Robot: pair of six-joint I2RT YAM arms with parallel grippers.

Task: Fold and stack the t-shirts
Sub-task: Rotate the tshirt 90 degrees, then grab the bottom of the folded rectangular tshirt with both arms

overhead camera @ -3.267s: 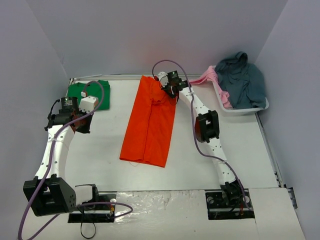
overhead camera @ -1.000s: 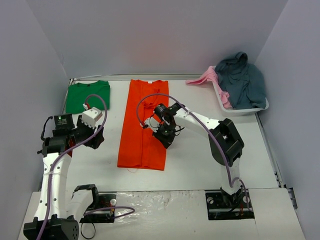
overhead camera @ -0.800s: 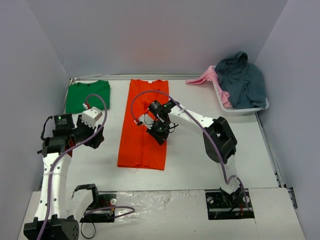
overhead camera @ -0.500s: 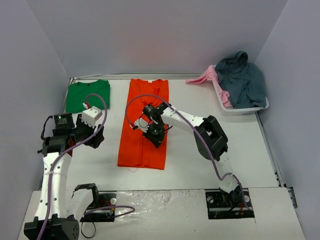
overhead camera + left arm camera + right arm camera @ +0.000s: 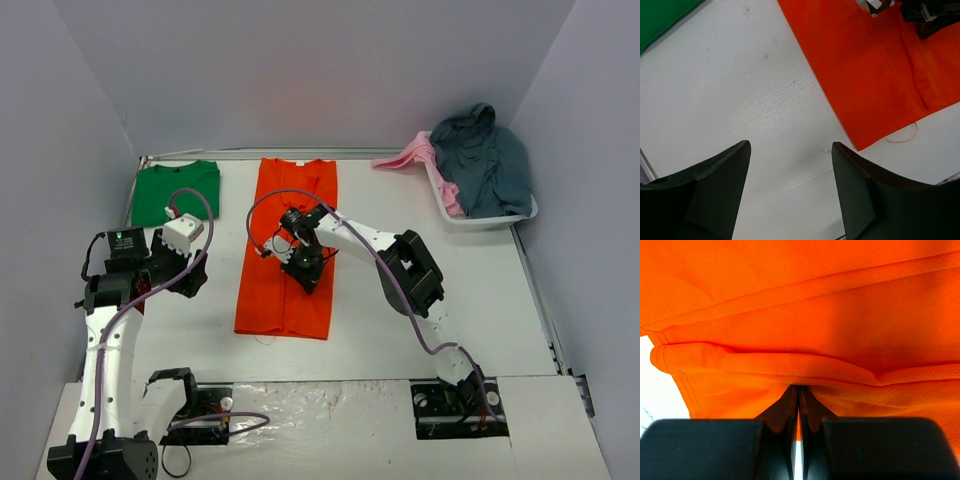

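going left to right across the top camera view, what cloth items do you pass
green t-shirt → orange t-shirt → pink cloth → blue-grey garment heaped in the white bin

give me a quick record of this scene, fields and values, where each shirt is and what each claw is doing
orange t-shirt: folded into a long strip, flat on the middle of the table
green t-shirt: folded, far left corner
right claw: shut, tips pressed against the orange t-shirt
left claw: open, empty, over bare table left of the orange t-shirt
bin: far right, holds a grey-blue garment and a pink garment
stacked: not yet
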